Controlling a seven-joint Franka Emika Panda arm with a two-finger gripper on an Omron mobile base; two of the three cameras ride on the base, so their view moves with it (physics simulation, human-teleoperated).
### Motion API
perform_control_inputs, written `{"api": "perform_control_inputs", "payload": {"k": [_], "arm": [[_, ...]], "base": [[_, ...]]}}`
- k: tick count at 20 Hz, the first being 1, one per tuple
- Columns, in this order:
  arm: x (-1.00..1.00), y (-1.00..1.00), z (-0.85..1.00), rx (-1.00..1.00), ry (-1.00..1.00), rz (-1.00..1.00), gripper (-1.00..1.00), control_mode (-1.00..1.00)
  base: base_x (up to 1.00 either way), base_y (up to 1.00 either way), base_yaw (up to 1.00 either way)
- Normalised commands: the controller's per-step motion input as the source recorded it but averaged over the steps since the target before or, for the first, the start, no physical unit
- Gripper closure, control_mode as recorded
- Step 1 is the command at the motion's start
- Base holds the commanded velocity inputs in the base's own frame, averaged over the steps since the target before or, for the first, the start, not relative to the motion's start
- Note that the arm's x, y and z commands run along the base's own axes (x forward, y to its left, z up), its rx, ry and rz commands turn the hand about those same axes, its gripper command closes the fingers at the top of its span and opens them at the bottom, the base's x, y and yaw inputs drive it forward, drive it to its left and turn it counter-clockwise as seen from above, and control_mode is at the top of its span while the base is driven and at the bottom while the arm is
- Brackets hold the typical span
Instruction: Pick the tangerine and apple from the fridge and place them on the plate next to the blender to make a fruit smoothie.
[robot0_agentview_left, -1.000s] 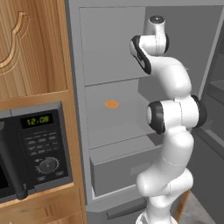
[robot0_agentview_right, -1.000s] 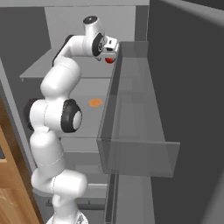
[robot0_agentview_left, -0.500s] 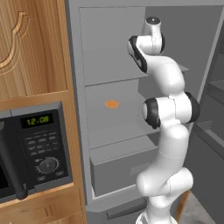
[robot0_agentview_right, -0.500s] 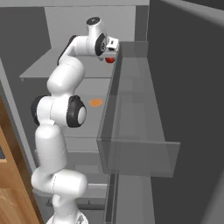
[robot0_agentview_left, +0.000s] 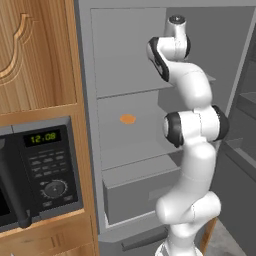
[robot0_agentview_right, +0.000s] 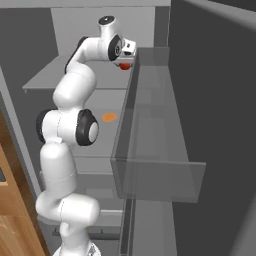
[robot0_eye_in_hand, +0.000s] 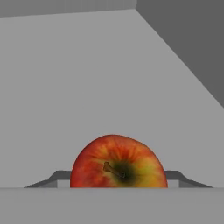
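Early stage: the round red apple (robot0_eye_in_hand: 118, 162) is just above the upper shelf of the tall grey fridge (robot0_agentview_left: 125, 65), held in the two-finger gripper (robot0_agentview_right: 125, 62). Jaws are clamped on it. Nothing plated yet; tangerine still to fetch too.

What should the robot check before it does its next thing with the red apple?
1. Apple in front of the hand camera: ok. The apple sits low and centred in the hand view, stem toward the camera.
2. End effector at the apple: ok. In the right base view the end effector is right at the apple just above the fridge's upper shelf.
3. Fingers closed on the apple: ok.
4. Apple lifted off the shelf: ok, just.
5. Way out of the fridge: not ok yet, judged roughly. The clear door bin stands close beside the hand.
6. Plate and blender ready: cannot tell.
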Motion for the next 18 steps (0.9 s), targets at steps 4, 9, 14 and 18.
{"api": "perform_control_inputs", "payload": {"k": [4, 9, 14, 18], "arm": [[-0.35, 0.00, 0.00, -0.02, -0.30, 0.00, 1.00, -1.00], [-0.85, 0.04, 0.01, -0.10, -0.53, 0.09, 1.00, -1.00], [-1.00, 0.04, 0.00, -0.11, -0.59, 0.14, 1.00, -1.00], [-1.00, 0.04, 0.52, -0.01, -0.27, 0.05, 1.00, -1.00]], "base": [[0.00, 0.00, 0.00], [0.00, 0.00, 0.00], [0.00, 0.00, 0.00], [0.00, 0.00, 0.00]]}}
